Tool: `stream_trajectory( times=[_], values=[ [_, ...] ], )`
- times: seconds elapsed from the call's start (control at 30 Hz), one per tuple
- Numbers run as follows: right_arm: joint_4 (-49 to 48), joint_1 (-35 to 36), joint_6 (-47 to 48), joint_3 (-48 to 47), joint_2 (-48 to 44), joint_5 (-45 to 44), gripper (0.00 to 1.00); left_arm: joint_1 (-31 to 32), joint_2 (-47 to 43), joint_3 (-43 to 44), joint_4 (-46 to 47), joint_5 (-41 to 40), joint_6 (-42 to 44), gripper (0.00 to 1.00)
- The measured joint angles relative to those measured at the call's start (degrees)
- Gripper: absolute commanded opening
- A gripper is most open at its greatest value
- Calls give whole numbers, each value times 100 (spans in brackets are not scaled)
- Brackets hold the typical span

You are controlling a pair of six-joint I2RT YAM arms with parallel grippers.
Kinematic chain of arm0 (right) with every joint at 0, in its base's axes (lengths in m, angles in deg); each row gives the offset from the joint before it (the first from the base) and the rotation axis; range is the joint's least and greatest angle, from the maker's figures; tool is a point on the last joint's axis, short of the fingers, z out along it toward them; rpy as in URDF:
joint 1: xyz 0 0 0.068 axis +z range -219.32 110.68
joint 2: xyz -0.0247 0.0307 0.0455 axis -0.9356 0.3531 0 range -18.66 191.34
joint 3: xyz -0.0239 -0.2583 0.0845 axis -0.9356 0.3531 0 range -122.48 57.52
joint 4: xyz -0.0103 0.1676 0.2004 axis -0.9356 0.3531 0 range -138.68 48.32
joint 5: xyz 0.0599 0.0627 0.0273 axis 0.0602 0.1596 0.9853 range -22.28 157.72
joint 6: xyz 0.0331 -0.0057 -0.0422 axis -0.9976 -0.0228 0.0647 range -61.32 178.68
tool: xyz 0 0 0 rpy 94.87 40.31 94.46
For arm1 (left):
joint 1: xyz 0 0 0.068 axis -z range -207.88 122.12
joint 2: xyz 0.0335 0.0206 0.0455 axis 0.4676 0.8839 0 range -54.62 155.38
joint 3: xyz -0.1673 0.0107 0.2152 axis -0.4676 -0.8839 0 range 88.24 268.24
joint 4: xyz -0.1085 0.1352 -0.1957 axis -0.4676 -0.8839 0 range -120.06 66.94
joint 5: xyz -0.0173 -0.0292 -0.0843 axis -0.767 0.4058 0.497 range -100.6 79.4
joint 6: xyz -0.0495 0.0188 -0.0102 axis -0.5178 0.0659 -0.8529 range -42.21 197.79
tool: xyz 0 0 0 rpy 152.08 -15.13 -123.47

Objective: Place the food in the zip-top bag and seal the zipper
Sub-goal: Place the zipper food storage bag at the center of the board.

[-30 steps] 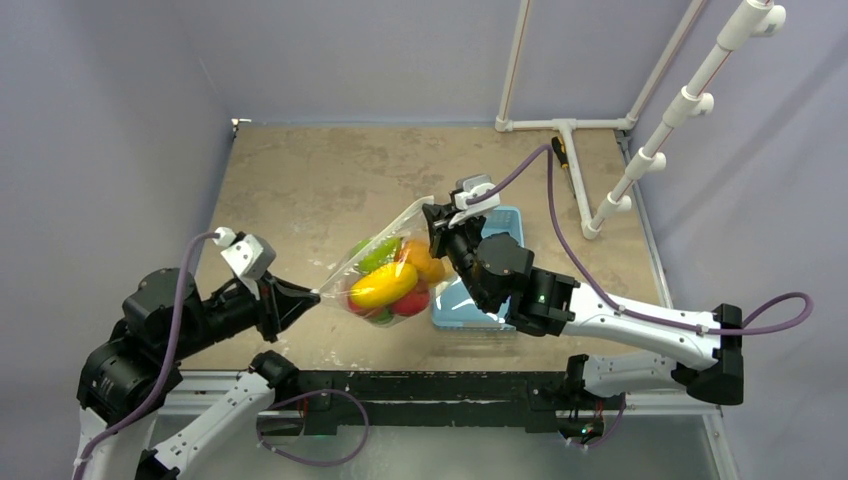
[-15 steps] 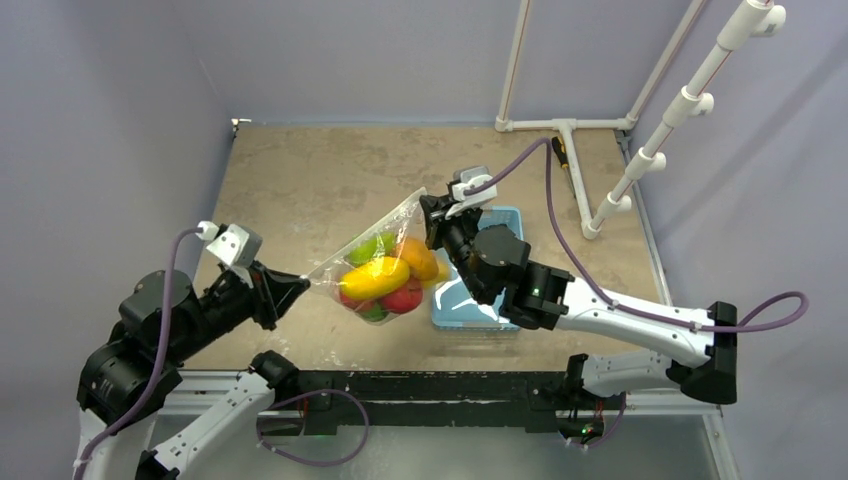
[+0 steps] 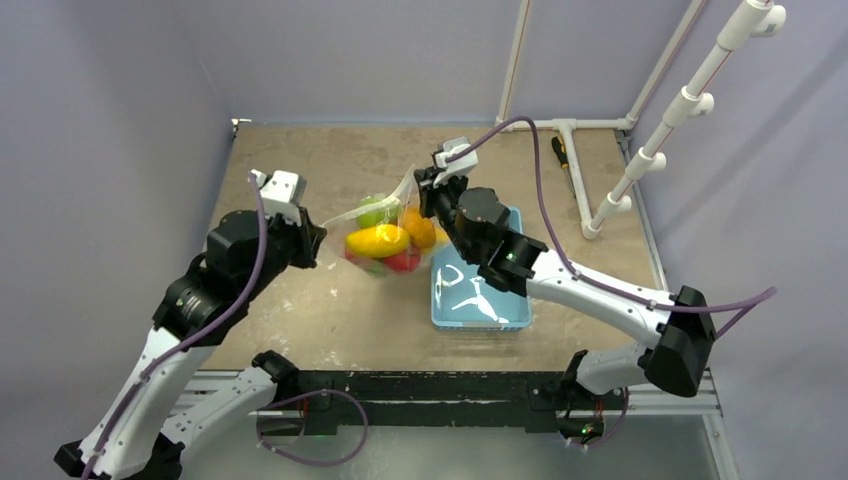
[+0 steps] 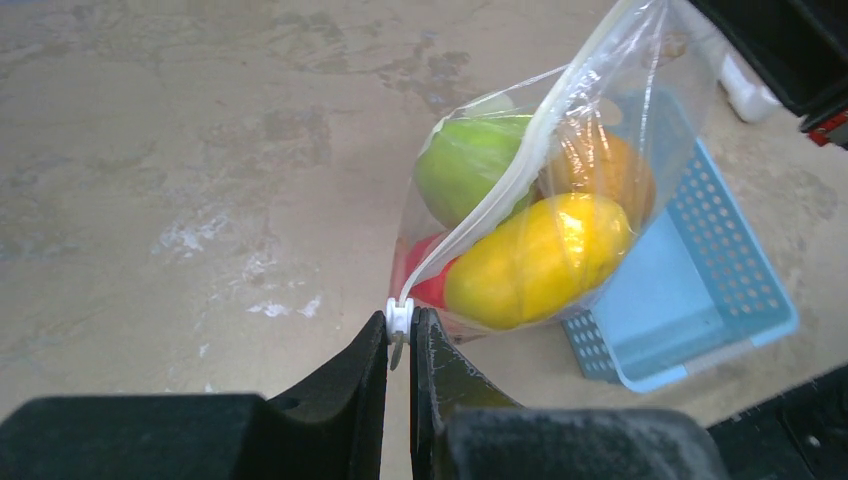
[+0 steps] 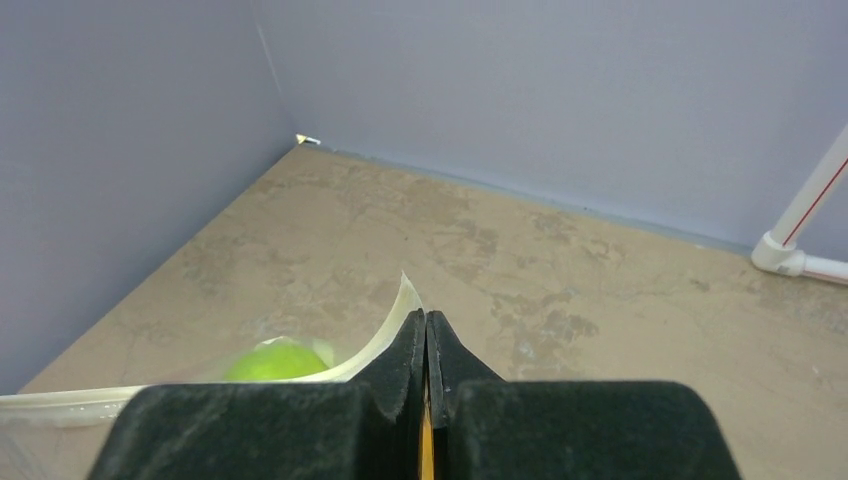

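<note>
L claw (image 4: 400, 335) & R claw (image 5: 426, 335) both tight, mid-air.

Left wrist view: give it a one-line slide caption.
Left gripper pinches the zipper slider of the zip-top bag holding toy fruits, near a light-blue basket.

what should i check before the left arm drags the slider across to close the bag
1. Left fingers shut on the white slider at the near end of the zipper: ok
2. Right fingers shut on the far top corner of the zip-top bag: ok
3. All food inside the bag, none visible in the blue basket or on the table: ok
4. Zipper stretched fairly straight between the two grips: not ok, it curves slackly
5. Whether any part of the zipper is already sealed: cannot tell
6. Bag bottom lifted off the table: cannot tell
</note>
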Motion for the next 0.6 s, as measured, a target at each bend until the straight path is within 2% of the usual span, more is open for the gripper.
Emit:
stream_trajectory(
  times=[0.27, 0.47, 0.6],
  values=[
    [-584, -804, 214, -546, 898, 1032, 0, -2, 863, -361, 1139, -1248, 361, 0],
    [-960, -1088, 378, -962, 1606, 1447, 0, -39, 1425, -361, 1910, -1996, 769, 0],
    [-1228, -1156, 485, -1097, 1932, 1738, 0, -284, 1683, -372, 2334, -2192, 1008, 0]
  ],
)
